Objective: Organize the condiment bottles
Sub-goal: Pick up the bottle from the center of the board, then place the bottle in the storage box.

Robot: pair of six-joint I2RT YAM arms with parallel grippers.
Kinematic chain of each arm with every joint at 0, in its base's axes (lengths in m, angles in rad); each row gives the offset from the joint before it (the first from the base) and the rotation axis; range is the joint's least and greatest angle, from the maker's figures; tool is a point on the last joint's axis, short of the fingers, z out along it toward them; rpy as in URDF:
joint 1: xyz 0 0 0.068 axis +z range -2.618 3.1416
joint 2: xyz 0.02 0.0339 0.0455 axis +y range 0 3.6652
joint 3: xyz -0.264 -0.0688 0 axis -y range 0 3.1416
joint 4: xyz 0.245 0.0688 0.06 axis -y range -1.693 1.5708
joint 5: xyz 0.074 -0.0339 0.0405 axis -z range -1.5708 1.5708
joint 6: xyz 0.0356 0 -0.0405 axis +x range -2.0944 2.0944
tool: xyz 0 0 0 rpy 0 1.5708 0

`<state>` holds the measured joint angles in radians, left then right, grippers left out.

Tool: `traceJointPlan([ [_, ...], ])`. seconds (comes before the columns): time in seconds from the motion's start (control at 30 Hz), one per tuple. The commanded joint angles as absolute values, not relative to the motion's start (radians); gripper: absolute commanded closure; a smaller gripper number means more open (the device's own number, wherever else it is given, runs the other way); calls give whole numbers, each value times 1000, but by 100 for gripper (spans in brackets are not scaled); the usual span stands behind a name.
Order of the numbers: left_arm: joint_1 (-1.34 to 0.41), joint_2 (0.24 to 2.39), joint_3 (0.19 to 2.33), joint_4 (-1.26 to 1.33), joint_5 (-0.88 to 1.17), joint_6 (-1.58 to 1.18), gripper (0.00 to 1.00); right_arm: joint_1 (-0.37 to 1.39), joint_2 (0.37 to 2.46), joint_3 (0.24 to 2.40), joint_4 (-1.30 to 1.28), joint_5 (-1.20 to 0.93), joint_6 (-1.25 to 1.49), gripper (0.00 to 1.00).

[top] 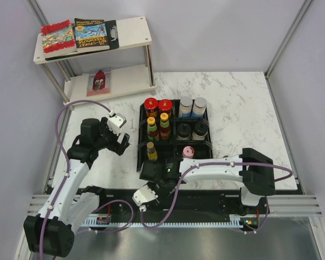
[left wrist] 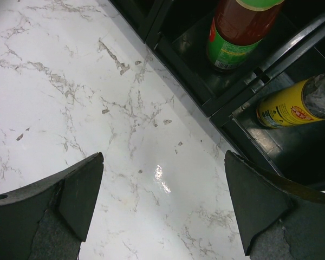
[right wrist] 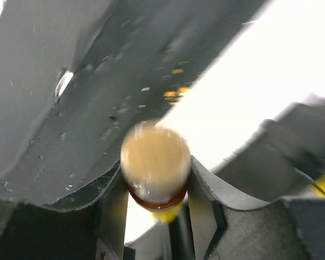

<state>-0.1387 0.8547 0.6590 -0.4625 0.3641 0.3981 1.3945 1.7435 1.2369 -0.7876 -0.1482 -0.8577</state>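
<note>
In the right wrist view my right gripper (right wrist: 155, 181) is shut on a small condiment bottle (right wrist: 154, 160) with a cream cap, amber neck and yellow label. The top view hides this bottle under the right gripper, at the near side of the black tray (top: 208, 142). Several other condiment bottles fill the tray: red-capped ones (top: 150, 104), silver-capped jars (top: 185, 107), black-capped jars (top: 183, 131) and a pink-capped one (top: 188, 152). My left gripper (left wrist: 163, 157) is open over bare marble left of the tray, holding nothing.
A white two-level shelf (top: 131, 28) with colourful books (top: 76, 36) stands at the back left. In the left wrist view a red-sauce bottle (left wrist: 235, 32) and a yellow-labelled bottle (left wrist: 292, 105) stand in tray compartments to the right of the fingers.
</note>
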Motion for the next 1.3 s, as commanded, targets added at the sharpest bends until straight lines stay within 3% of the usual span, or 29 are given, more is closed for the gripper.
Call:
traceJointPlan([
  [0.0,-133,839,653,-436,371,407,1,1365,1606,1330,-698,-208,-737,100],
  [0.43,-129,853,653,-436,364,407,1,1148,1431,1371,-503,-454,-509,100],
  [1.27,-126,861,655,-439,374,410,1,896,1428,1353,-453,-569,-472,100],
])
